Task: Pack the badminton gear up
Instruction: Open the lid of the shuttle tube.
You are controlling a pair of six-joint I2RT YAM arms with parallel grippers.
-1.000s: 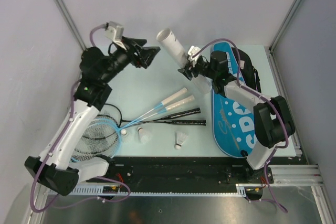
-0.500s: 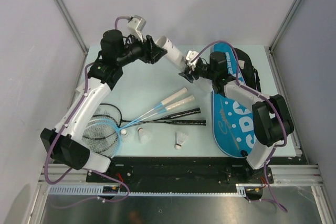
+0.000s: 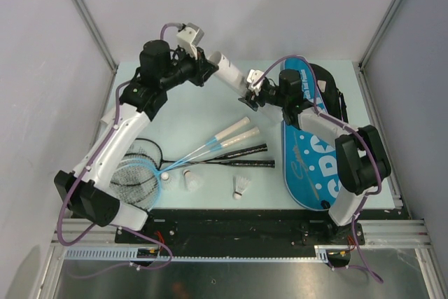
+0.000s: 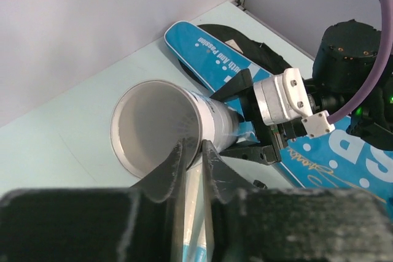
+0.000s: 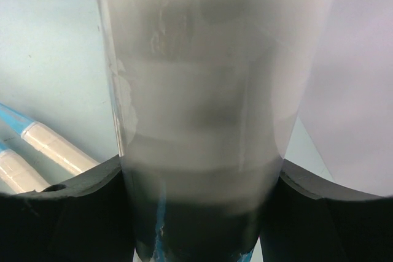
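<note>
So far nothing packed: rackets (image 3: 210, 148), shuttlecocks (image 3: 241, 187) loose near centre, bag (image 3: 311, 152) flat at right. Tube (image 3: 227, 69) held tilted at far centre: right gripper (image 3: 253, 92) clamps its middle, left gripper (image 3: 208, 69) pinches open rim.

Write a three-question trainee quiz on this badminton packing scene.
1. Fill the gap: the fingers of the left gripper close on the open ___ of the long white cylindrical tube.
2. Choose: the right gripper holds that tube A) around its body, B) by its rim, C) not at all.
3. True or false: the thin white-handled rackets lie on the pale green table, outside the blue-black bag with white lettering.
Key: 1 rim; 2 A; 3 true.
</note>
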